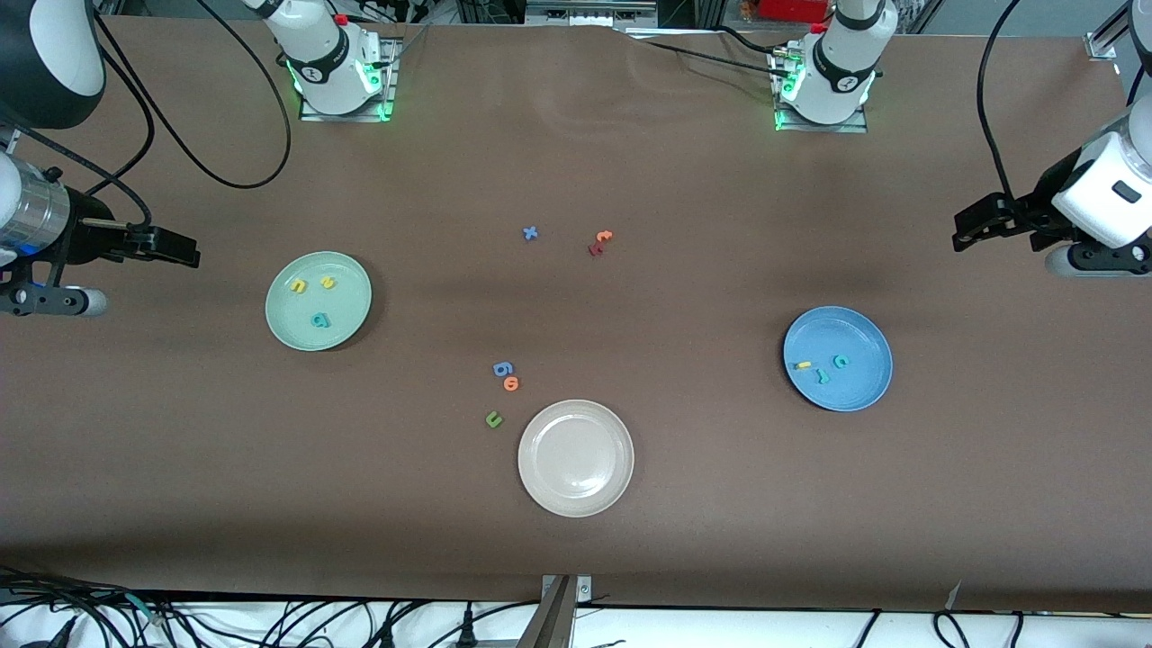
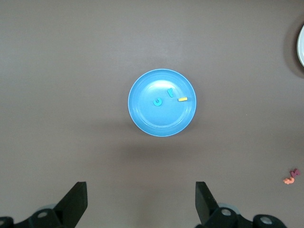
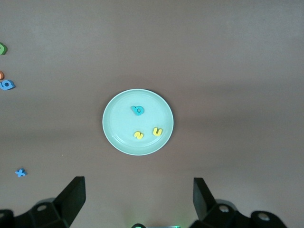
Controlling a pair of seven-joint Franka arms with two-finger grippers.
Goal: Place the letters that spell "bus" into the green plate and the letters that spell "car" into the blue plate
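1. The front view looks down from high across the worktop, facing both arm bases, and takes in every plate.
2. The left wrist view looks straight down from well above the blue plate, which the front view shares.
3. The right wrist view looks likewise down on the green plate, also shared.

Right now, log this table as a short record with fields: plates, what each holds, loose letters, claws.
green plate: yellow u, yellow s, teal b
blue plate: teal c, yellow l, teal r
beige-white plate: holds nothing
loose letters: blue g, orange o, dark green u, blue x, red and orange letters
left claw: open, waiting above blue plate's end
right claw: open, waiting above green plate's end
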